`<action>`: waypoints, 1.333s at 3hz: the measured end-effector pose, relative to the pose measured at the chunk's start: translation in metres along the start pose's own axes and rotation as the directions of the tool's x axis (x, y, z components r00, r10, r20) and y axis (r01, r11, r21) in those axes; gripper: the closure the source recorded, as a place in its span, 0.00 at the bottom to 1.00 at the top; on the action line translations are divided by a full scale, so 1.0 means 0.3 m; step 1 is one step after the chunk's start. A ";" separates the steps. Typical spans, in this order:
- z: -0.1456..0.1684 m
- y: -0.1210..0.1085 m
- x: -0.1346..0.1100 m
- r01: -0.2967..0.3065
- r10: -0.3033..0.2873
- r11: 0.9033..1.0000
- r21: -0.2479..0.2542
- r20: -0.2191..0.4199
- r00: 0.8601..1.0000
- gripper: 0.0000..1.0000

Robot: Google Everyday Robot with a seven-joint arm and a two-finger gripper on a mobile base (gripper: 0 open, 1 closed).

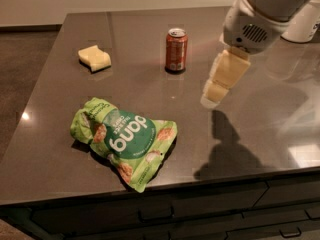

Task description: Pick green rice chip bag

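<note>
The gripper (211, 100) hangs over the table (150, 14), holding nothing; whether it is open cannot be told. The bag (125, 139) lies flat well to its left, the can (176, 49) upright nearby. The arm (270, 9) is cropped.

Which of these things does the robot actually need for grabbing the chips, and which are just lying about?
On the job: chip bag, near the front edge of the counter; pincer, in the air over the counter, right of the bag in view, apart from it.
Lying about: sponge, far left; can, upright, far middle.
</note>
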State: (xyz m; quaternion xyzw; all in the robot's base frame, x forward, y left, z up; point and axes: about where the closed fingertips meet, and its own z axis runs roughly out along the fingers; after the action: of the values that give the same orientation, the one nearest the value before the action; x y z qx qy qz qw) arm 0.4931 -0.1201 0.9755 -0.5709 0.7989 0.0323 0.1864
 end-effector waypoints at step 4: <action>0.323 0.227 -0.302 -0.039 0.052 0.997 -0.070 0.187 0.981 0.00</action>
State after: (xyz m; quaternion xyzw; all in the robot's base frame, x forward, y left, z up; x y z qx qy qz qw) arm 0.4808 0.0106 0.9050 -0.5526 0.7890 0.1168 0.2417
